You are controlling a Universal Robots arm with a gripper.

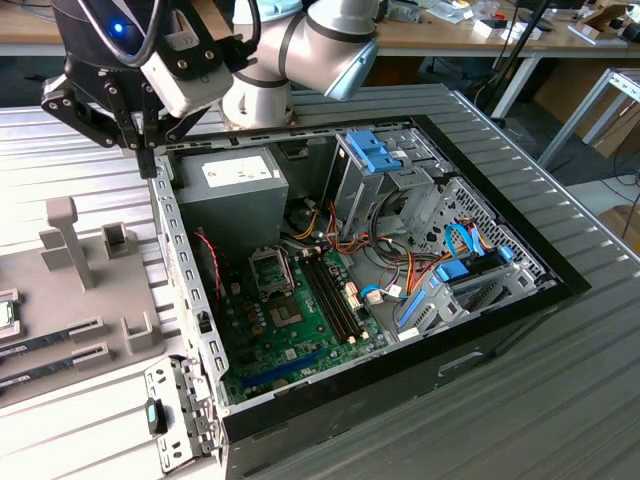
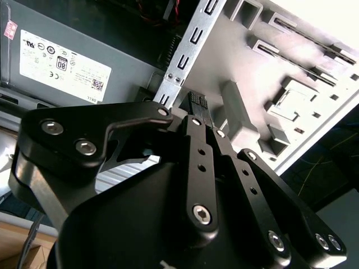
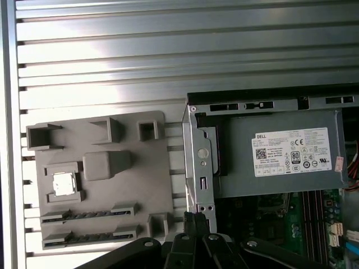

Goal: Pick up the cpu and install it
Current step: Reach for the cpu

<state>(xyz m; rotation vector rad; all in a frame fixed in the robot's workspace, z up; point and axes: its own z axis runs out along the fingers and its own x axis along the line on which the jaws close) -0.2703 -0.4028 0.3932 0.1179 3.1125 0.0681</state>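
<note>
Both wrist views over power supply [image 2: 56, 61] [image 3: 291, 151]

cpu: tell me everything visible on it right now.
In the first wrist view the cpu is a small flat square with a bright silvery metal top. It lies flat, top up, seated in a square pocket of the grey holder tray, which sits beside the open computer case. Only the tray touches it; the tool is apart from it, by the case's wall, holding nothing.
</note>
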